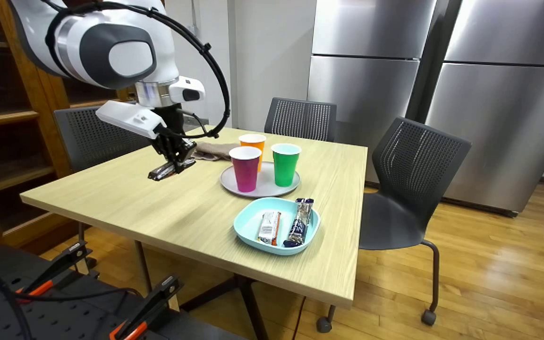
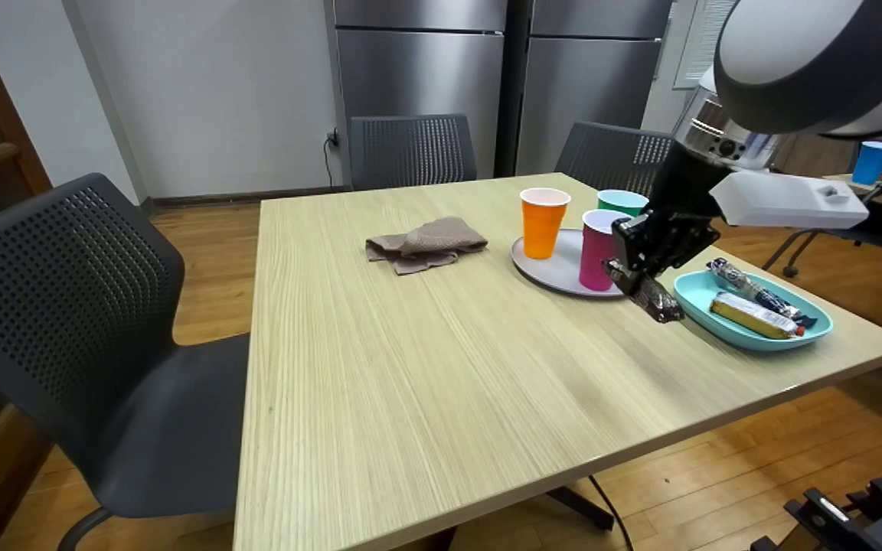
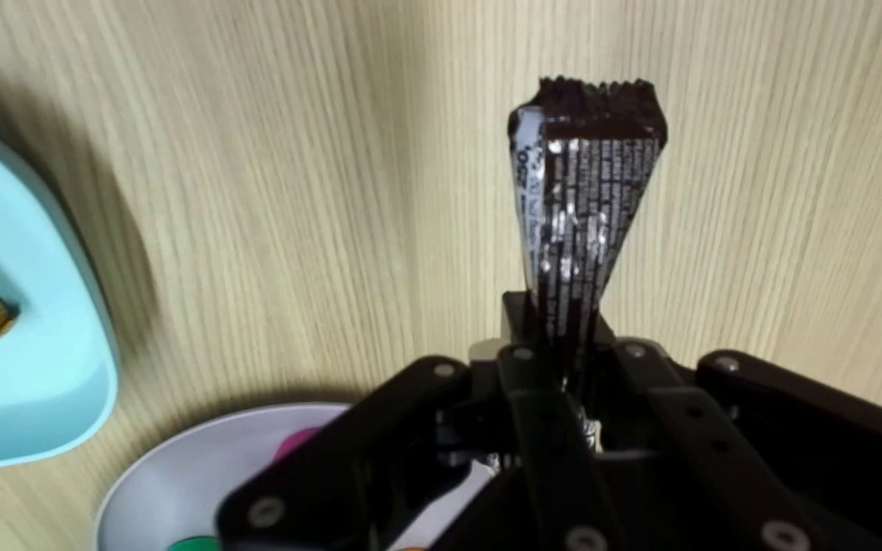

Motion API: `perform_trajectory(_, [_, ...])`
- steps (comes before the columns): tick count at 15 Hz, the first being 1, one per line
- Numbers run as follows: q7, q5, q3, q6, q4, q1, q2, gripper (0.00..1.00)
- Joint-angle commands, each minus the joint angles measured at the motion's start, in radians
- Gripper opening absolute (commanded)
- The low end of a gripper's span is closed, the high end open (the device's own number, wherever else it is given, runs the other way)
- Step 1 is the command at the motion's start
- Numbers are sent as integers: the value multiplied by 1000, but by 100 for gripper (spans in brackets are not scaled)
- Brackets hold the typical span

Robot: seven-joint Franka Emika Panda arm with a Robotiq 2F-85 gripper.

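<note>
dark bar (image 3: pixel 586 199) | clamped in end effector (image 3: pixel 560 325), ends protruding | above table (image 2: pixel 380 367)

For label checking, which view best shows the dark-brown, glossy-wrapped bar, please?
Wrist view: the bar is largest, its printing visible. Both exterior views show it smaller, ends protruding from the black gripper.

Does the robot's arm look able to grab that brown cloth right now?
Probably not: the gripper is shut on a dark bar, so its jaws aren't free, though nothing lies on the cloth.
</note>
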Motion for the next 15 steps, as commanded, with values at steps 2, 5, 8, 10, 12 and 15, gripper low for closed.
perform_trajectory(2, [-75, -8, -42, 7, 5, -63, -4, 4])
perform_trajectory(5, [-107, -16, -79, 0, 18, -92, 5, 4])
perform_trajectory(8, [-147, -44, -127, -1, 35, -115, 27, 4])
perform_trajectory(10, [-173, -63, -155, 22, 54, -130, 56, 4])
perform_trajectory(12, [-229, -49, -155, 25, 70, -152, 68, 4])
perform_trajectory(15, [-300, -30, -146, 19, 107, -195, 98, 4])
